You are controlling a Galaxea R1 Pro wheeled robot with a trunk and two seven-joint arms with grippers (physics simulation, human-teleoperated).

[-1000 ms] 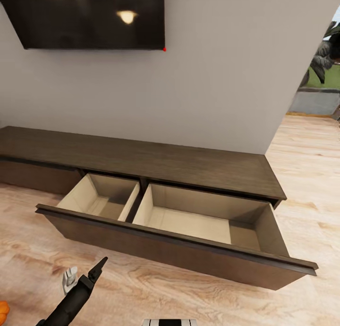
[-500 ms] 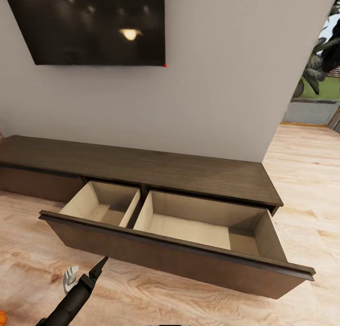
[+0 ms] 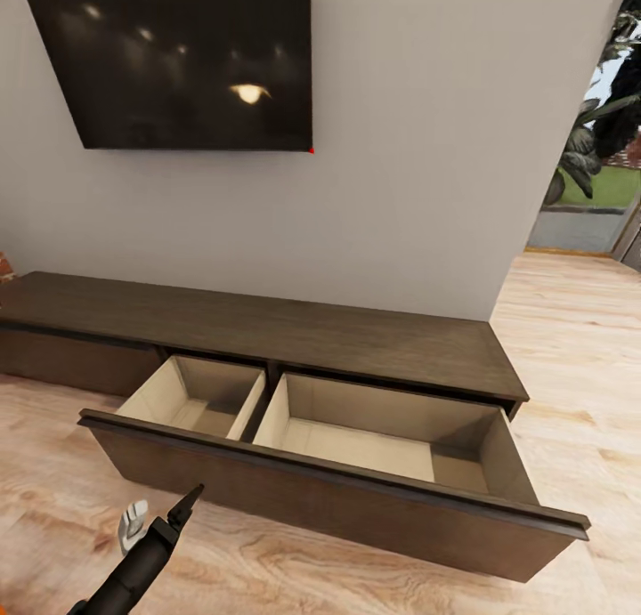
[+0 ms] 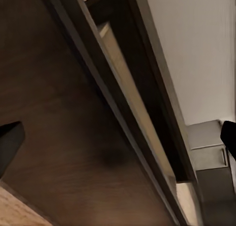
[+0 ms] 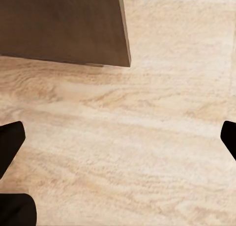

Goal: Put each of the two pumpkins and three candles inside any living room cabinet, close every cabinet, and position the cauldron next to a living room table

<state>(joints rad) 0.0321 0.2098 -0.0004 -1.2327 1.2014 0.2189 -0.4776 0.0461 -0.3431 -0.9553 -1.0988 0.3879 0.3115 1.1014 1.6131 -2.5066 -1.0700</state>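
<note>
Hovering: left pincer (image 3: 160, 519) spread | near cabinet (image 3: 267, 326) drawer front (image 3: 320, 499)

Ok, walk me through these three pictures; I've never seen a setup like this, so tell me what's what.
This is a simulated two-armed wheeled robot. The head camera looks down at a long, low dark brown wooden cabinet against a grey wall, under a black wall screen. Its wide pull-out drawer stands open, with two beige compartments and nothing in them. On the light wood floor, the left pincer shows at the bottom, holding nothing. The other two pictures come from cameras by each pincer: the left one faces the drawer front up close, the right one looks at floor and a cabinet corner. Both pincers are open.
</note>
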